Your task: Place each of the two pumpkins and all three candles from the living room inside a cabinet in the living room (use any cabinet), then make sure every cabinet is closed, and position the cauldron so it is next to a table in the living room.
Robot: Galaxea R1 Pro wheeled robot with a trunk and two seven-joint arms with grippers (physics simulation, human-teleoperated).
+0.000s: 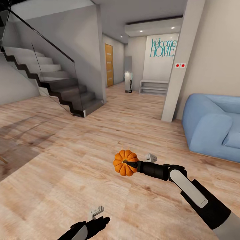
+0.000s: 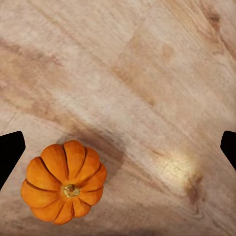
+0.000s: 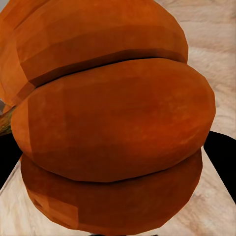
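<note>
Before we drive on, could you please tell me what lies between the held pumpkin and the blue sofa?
Bare wooden floor, in the head view; the pumpkin sits in the right hand, apart from the sofa.

The head view looks forward and down over a wooden floor [image 1: 83,156] toward a hallway. The left wrist view faces that floor with a pumpkin [image 2: 64,182] beside one jaw. The right wrist view presses close against a pumpkin [image 3: 113,123] between its jaws, also visible from the head.

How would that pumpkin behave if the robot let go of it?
The pumpkin is round and ribbed, so it would probably roll on the smooth wood floor. It looks rigid, keeping its shape in the right gripper. Its rounded sides may slip in a loose grip.
</note>
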